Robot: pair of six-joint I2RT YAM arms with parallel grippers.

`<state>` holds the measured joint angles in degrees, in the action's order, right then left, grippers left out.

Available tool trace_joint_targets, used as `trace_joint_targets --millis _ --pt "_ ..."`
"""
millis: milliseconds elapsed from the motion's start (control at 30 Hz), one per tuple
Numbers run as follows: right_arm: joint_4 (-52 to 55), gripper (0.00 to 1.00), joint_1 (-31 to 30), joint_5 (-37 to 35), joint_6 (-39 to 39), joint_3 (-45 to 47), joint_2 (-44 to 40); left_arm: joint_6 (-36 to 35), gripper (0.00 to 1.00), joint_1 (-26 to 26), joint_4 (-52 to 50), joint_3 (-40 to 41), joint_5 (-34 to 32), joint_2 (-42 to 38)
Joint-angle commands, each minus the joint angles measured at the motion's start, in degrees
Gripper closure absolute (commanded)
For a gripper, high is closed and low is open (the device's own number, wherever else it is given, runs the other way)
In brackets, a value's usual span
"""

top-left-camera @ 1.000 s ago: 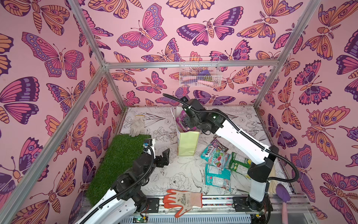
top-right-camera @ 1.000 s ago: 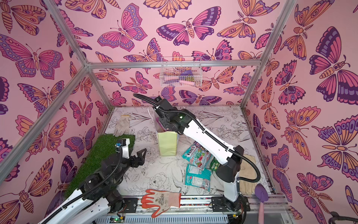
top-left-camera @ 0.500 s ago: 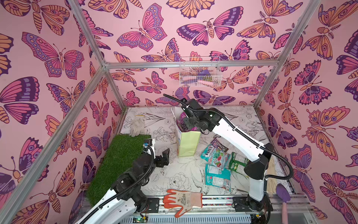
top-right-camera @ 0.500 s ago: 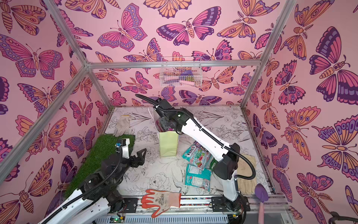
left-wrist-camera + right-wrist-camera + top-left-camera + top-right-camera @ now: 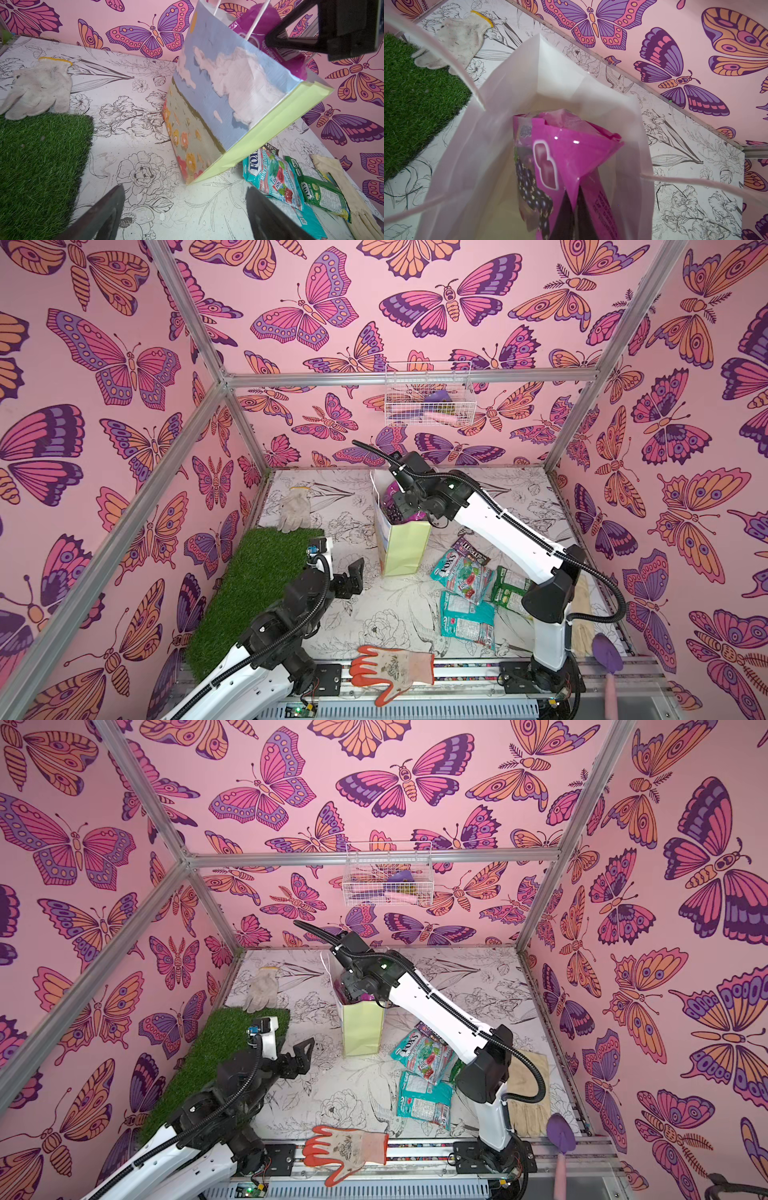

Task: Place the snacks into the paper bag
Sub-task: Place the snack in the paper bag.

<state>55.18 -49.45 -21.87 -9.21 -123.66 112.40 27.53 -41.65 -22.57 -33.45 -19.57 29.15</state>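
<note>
The right gripper (image 5: 574,207) pinches the magenta grape packet (image 5: 571,158) inside the paper bag (image 5: 405,547). Snagging the rim could topple it. The left gripper (image 5: 351,580) gapes wide.

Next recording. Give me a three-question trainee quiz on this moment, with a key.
1. True or false: the right gripper is shut on the purple grape packet, which is partly inside the paper bag.
2. How many snack packets lie on the table outside the bag? A two; B four; C six.
3. Fill in: the left gripper is ___ and holds nothing.
Key: 1 true. 2 B: the M&M's packet, the teal packet by the bag, the second teal packet and the green packet. 3 open.
</note>
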Motion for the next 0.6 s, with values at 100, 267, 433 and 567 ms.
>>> trace_joint_targets --millis 100,267,433,567 --pt "-1.43 1.00 0.63 0.85 -1.58 -2.20 0.14 0.15 0.07 -0.32 -0.88 1.24 -1.26 -1.02" --pt "-1.54 1.00 0.67 1.38 -1.76 -2.21 0.24 0.24 0.07 -0.28 -1.02 1.54 -1.25 -1.37" --pt "-1.53 1.00 0.63 1.86 -1.95 -2.13 0.28 0.40 0.07 -0.28 -0.99 1.72 -1.21 -1.50" --pt "-1.61 1.00 0.60 2.68 -2.37 -2.20 0.57 0.51 0.07 -0.28 -1.04 1.72 -1.25 -1.46"
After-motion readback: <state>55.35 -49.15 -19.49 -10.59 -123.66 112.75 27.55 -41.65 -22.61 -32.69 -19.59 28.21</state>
